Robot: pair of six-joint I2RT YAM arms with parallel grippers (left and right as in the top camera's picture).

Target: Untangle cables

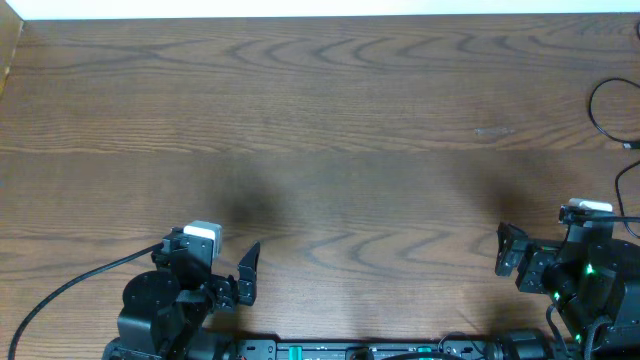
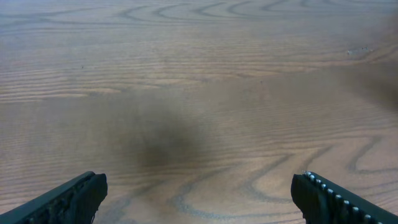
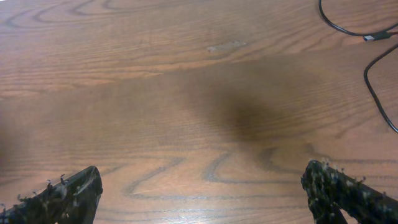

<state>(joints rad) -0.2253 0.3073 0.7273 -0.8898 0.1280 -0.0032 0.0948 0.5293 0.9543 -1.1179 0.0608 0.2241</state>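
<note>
A thin black cable (image 1: 598, 108) lies in a loose loop at the table's far right edge, with a small plug end (image 1: 631, 145). A second thin black strand (image 1: 621, 186) curves just below it. In the right wrist view the cable (image 3: 334, 25), its plug (image 3: 375, 37) and the second strand (image 3: 372, 93) show at the upper right. No white cord is in view. My left gripper (image 1: 210, 255) (image 2: 199, 183) is open and empty at the front left. My right gripper (image 1: 572, 240) (image 3: 202, 177) is open and empty at the front right, short of the cables.
The wooden table (image 1: 320, 120) spans the whole view. A thicker black cord (image 1: 60, 292) fixed to the left arm trails off at the front left. A pale scuff (image 1: 492, 131) marks the wood at the right.
</note>
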